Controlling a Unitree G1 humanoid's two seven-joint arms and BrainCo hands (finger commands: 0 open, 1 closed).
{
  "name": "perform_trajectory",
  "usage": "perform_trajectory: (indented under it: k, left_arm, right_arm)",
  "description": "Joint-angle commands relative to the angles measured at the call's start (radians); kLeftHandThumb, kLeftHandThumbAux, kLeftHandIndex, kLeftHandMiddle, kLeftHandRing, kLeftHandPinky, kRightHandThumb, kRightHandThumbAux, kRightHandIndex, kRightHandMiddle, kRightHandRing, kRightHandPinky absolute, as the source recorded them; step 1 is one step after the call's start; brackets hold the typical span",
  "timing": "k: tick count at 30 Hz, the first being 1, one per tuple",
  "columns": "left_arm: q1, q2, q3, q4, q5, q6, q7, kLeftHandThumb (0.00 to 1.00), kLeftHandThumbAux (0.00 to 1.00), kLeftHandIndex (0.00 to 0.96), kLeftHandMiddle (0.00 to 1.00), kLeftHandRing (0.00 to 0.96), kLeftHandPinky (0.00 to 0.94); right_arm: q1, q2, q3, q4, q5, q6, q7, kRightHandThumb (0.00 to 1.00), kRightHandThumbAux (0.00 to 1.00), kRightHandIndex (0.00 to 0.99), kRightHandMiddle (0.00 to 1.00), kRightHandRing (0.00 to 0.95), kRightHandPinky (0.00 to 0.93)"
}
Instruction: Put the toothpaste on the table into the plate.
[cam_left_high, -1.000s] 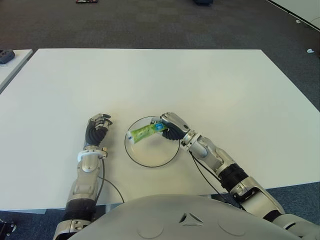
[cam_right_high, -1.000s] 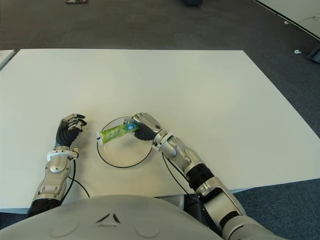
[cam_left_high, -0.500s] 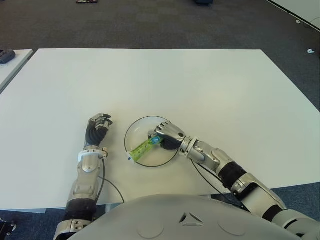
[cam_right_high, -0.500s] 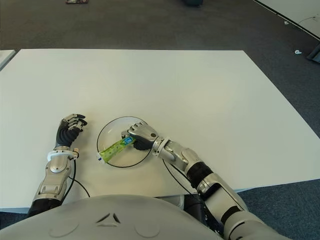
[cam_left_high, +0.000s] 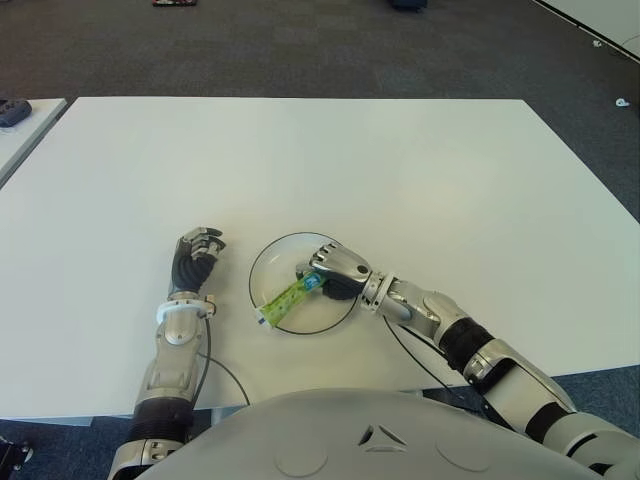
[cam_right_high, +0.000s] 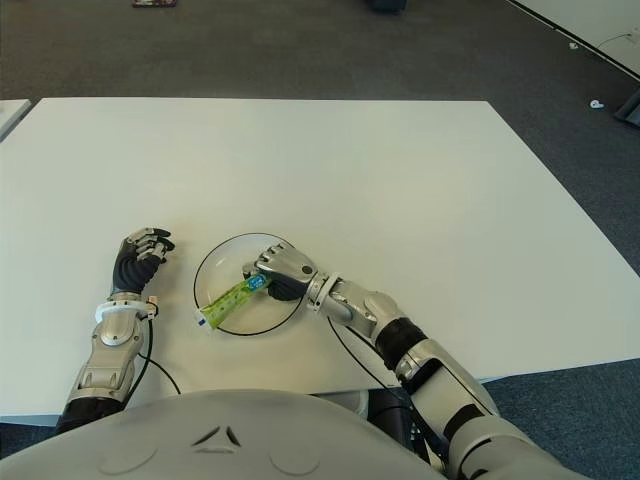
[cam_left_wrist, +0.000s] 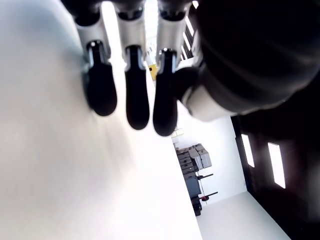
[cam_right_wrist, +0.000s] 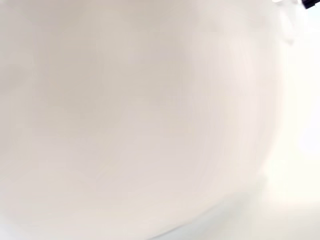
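At the bottom middle of the eye views the robot's grey torso fills the near edge. From it the right arm goes up and to the left, toward the middle of the frame.

The right hand is over the right half of the plate, a clear round plate with a dark rim, a little left of centre in the lower half of the frame. The fingers of this hand are curled and closed on the blue end of the toothpaste. The green tube goes down and to the left from the hand, across the inside of the plate. Its white far end is at the lower left rim of the plate; I cannot tell if it touches the plate. The right wrist view shows only a pale surface and no hand.

The left hand is just to the left of the plate, apart from it, in the lower left part of the frame. In the left wrist view its dark fingertips are curled close together above the white table, and they hold nothing.

The white table continues bare toward the top of the frame. Behind its far edge is a dark carpet floor. At the upper left edge a corner of a second white table is visible.
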Motion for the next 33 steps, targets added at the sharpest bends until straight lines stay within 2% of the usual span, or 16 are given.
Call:
perform_trajectory:
  k: [1,3,14,18,24,25,27,30,33]
  left_arm:
    - [0.009,-0.007,-0.009,0.017,0.005,0.017,0.003,0.706,0.725,0.425,0.527,0.489,0.423]
    - [0.008,-0.007,-0.008,0.017,0.003,0.020,0.001,0.706,0.725,0.425,0.530,0.489,0.419]
    - [0.009,-0.003,-0.008,0.022,0.008,0.022,0.003,0.706,0.725,0.426,0.535,0.484,0.417]
    - [0.008,-0.004,-0.008,0.027,0.009,0.015,0.006,0.706,0.725,0.426,0.538,0.488,0.421]
    - [0.007,-0.005,-0.009,0.030,0.011,0.010,0.008,0.707,0.723,0.427,0.541,0.490,0.409]
    - [0.007,-0.005,-0.009,0.030,0.011,0.010,0.007,0.707,0.723,0.427,0.541,0.491,0.410]
    - [0.007,-0.005,-0.009,0.031,0.009,0.010,0.005,0.707,0.723,0.427,0.545,0.493,0.413]
    - [0.006,-0.006,-0.008,0.033,0.007,0.007,0.005,0.707,0.723,0.427,0.547,0.495,0.415]
    - [0.005,-0.006,-0.007,0.037,0.006,0.002,0.006,0.706,0.723,0.427,0.539,0.490,0.414]
  right_arm:
    - [-0.011,-0.019,0.012,0.015,-0.025,0.024,0.046,0.700,0.725,0.416,0.424,0.437,0.427]
    - [-0.014,-0.020,0.010,0.008,-0.029,0.033,0.049,0.698,0.726,0.411,0.357,0.370,0.373]
    - [-0.012,-0.044,-0.012,-0.072,-0.008,0.050,0.102,0.694,0.729,0.401,0.170,0.174,0.213]
    - [-0.009,-0.050,-0.021,-0.093,-0.011,0.051,0.093,0.694,0.729,0.401,0.135,0.133,0.173]
    - [-0.010,-0.059,-0.041,-0.138,-0.031,0.071,0.064,0.688,0.731,0.400,0.042,0.030,0.040]
    - [-0.009,-0.059,-0.043,-0.142,-0.035,0.075,0.059,0.588,0.742,0.294,0.027,0.019,0.026]
    - [-0.010,-0.061,-0.050,-0.163,-0.049,0.091,0.045,0.461,0.747,0.168,0.011,0.007,0.010]
    - [-0.013,-0.071,-0.073,-0.221,-0.050,0.108,0.052,0.398,0.734,0.095,0.004,0.003,0.004]
    - [-0.008,-0.091,-0.104,-0.298,-0.032,0.116,0.080,0.352,0.643,0.025,0.001,0.000,0.000]
